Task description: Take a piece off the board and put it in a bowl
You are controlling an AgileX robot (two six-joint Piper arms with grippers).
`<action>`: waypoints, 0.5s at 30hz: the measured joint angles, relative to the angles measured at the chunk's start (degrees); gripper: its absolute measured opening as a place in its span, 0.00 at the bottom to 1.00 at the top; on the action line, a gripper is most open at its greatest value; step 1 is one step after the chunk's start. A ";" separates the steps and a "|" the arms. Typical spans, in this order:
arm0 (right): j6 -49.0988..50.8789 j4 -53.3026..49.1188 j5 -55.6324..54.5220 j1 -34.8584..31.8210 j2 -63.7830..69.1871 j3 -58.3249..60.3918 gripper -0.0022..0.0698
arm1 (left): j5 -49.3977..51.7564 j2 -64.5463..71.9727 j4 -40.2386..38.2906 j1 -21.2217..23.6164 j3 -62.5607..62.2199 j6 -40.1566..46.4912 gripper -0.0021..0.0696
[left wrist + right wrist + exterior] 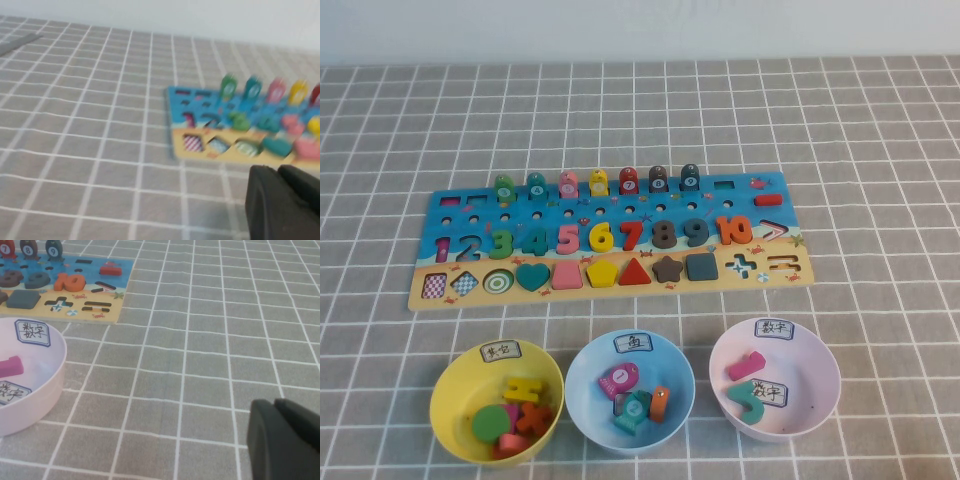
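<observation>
No arm is seen in the high view; the left one is moving, the right one is still. The left end effector (278, 172) is seen closed and empty, off the left end of the board (610, 240). The right end effector (275, 405) sits near the pink bowl (820, 395); its fingers meet with nothing between them. The green 3 (501, 243) is seated in its slot on the board, between the empty 2 (469, 247) slot and the teal 4 (533, 241). The pink bowl holds a magenta piece (746, 365) and a teal piece (748, 402).

Step judged: pre-reach, nothing grasped. The next move probably calls for an approach over the 3, an opened end effector, and a narrow pinch that spares the neighbouring numeral.
</observation>
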 joint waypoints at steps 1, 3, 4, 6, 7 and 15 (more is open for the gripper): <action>0.00 0.00 0.00 0.00 0.00 0.00 0.01 | -0.75 0.00 -1.95 0.00 0.00 -0.94 0.03; 0.00 0.00 0.00 0.00 0.00 0.00 0.01 | -2.08 0.00 -6.65 0.00 0.00 -2.88 0.03; 0.00 0.00 0.00 0.00 0.00 0.00 0.01 | -2.52 0.00 -8.21 0.00 0.00 -3.41 0.03; 0.00 0.00 0.00 0.00 0.00 0.00 0.01 | -3.40 0.00 -11.09 0.00 0.00 -4.02 0.03; 0.00 0.00 0.00 0.00 0.00 0.00 0.01 | -3.63 0.00 -12.14 0.00 0.00 -4.15 0.03; 0.00 0.00 0.00 0.00 0.00 0.00 0.01 | -4.78 0.00 -16.60 0.00 0.00 -5.97 0.03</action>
